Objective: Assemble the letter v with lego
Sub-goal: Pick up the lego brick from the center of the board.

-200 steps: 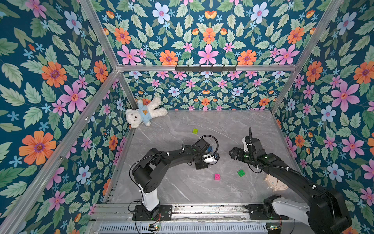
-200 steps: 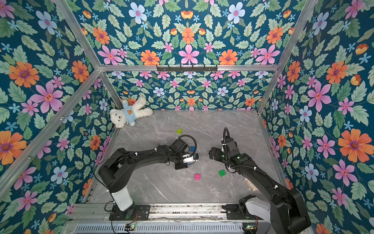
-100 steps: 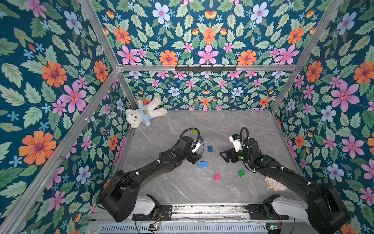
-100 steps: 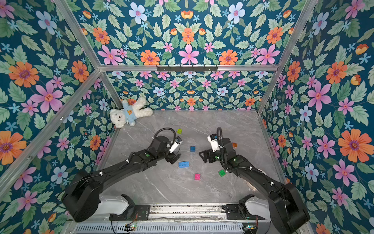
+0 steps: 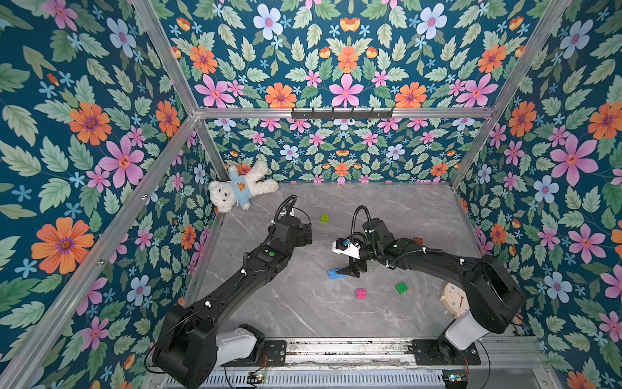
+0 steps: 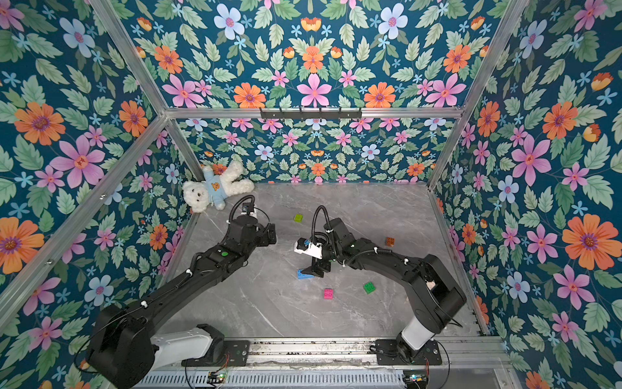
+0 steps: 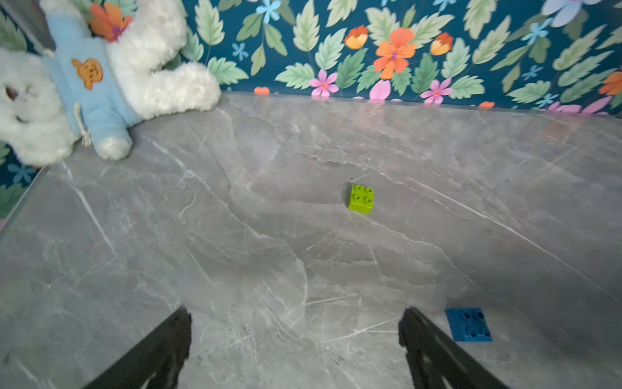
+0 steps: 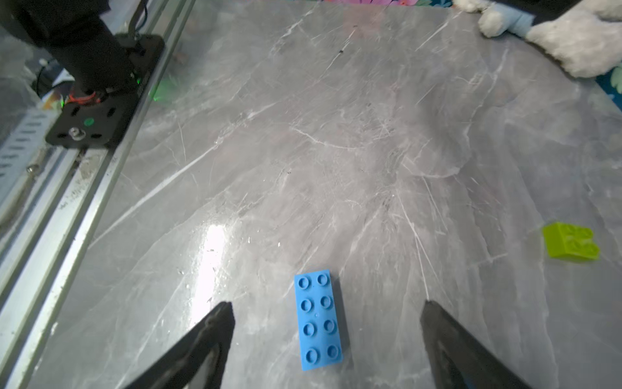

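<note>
The right fingers stand wide apart and hold nothing. Between them, touching neither, lies the light-blue brick, flat on the grey worktop with its studs up. Its long axis runs straight out from the wrist, in line with the fingers, so closing would catch it across its narrow width (the easier bite, I judge). In a top view this arm is bent down over the brick, which sits mid-worktop.

The left fingers are equally spread and empty, and well away from the long brick. The dark blue brick lies just outside one of them and the lime brick farther ahead. The right arm is plainly the nearer one.

The light-blue brick is full height, two studs by four, smooth and bright. The pink brick, green brick and orange brick lie loose and apart, so the V is not yet begun.
</note>
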Robot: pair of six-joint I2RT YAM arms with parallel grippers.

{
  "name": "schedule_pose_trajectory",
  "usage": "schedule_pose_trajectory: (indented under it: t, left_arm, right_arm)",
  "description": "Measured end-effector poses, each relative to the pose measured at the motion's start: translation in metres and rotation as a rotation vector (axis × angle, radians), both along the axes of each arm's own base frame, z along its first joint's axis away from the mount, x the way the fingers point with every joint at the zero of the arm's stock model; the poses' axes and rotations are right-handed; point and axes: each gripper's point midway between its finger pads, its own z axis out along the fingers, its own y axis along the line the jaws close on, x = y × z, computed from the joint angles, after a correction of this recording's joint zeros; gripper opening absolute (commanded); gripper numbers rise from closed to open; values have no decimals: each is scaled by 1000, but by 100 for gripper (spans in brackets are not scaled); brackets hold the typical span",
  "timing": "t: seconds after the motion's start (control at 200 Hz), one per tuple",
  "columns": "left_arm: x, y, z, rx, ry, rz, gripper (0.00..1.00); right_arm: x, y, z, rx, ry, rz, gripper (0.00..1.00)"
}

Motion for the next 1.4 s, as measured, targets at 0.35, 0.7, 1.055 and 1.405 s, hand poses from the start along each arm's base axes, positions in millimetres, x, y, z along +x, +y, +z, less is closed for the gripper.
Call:
schedule_pose_trajectory:
  t: [0.35,0.7,1.055,1.405]
  left_arm:
    - [8,16,-24,-33,97,66,99]
    - [7,20,-34,-25,121,78,99]
    - [8,22,-39,-9,128,89,99]
    - [-2,10,-39,-78,113,13,99]
  right_arm:
    - [-9,-1,-66,-256,48,105,79]
    - [1,-4,-89,-346,52,77,60]
    - [3,4,-94,-370,42,84,32]
    - [27,-18,-30,-300,-36,-11,17]
